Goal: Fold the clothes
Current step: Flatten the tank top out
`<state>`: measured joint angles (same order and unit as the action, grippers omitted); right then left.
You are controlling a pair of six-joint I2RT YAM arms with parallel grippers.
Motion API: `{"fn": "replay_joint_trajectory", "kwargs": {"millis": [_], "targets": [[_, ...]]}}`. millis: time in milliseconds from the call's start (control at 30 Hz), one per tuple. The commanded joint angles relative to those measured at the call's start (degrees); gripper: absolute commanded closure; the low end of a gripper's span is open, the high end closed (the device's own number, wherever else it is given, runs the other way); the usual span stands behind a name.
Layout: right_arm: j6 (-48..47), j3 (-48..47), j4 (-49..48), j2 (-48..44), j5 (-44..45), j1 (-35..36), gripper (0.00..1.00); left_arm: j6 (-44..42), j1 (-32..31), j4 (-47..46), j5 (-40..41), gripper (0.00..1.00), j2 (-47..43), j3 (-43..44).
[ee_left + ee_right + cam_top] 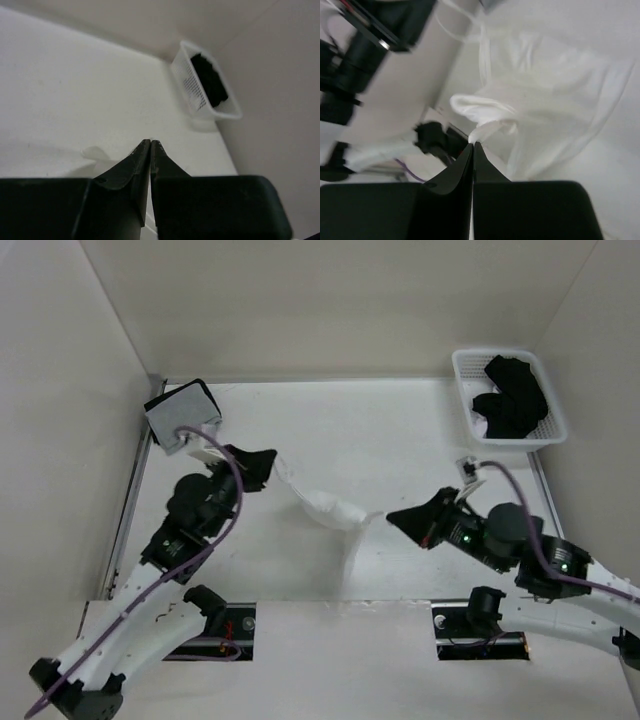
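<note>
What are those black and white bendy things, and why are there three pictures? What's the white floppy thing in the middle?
The bendy things are two robot arms. Each ends in a pincher with two fingers. One picture looks down from above. The other two come from little cameras on the arms' wrists, so you see the black fingers up close.

The floppy thing is a thin white top. The left gripper and the right gripper have each pinched one end, fingers squeezed shut, and it hangs stretched between them above the white table.

At the far right stands a white basket with black clothes in it. At the far left lies a grey-and-black folded bundle.
</note>
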<state>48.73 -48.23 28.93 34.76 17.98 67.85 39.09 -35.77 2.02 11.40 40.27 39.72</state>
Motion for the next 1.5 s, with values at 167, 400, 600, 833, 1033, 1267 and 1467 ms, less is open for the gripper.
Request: {"fn": "replay_joint_trajectory", "kwargs": {"millis": [167, 400, 600, 833, 1033, 1267, 1467], "targets": [[-16.91, -23.13, -13.81, 3.73, -7.08, -3.65, 0.99, 6.70, 9.09, 5.36, 0.73, 0.97, -9.77, 18.27], [-20.16, -27.09, -14.34, 2.85, 3.00, 8.81, 0.99, 6.52, 10.76, 9.14, 1.96, 0.97, -14.34, 26.72], [-22.53, -25.96, -13.99, 5.30, 8.65, 7.98, 0.98, 6.53, 13.84, 8.53, 1.69, 0.97, -13.12, 23.22], [-13.25, -18.05, -22.72, 23.09, -22.02, -36.69, 0.97, 7.22, 16.73, -5.05, 6.08, 0.95, 5.28, 10.30], [-9.35, -33.22, -29.72, 55.99, -30.19, -51.63, 0.93, 4.60, 20.61, -14.59, 7.06, 0.94, 38.43, 24.84], [-10.23, -42.67, -23.21, 67.90, -25.28, -54.19, 0.51, -0.07, 21.84, -7.38, 0.29, 0.64, 62.65, 45.19], [-10.33, -13.35, -36.37, 51.49, -18.52, -44.80, 0.90, 4.33, 16.40, -16.17, 5.64, 0.66, 46.16, 14.03]]}}
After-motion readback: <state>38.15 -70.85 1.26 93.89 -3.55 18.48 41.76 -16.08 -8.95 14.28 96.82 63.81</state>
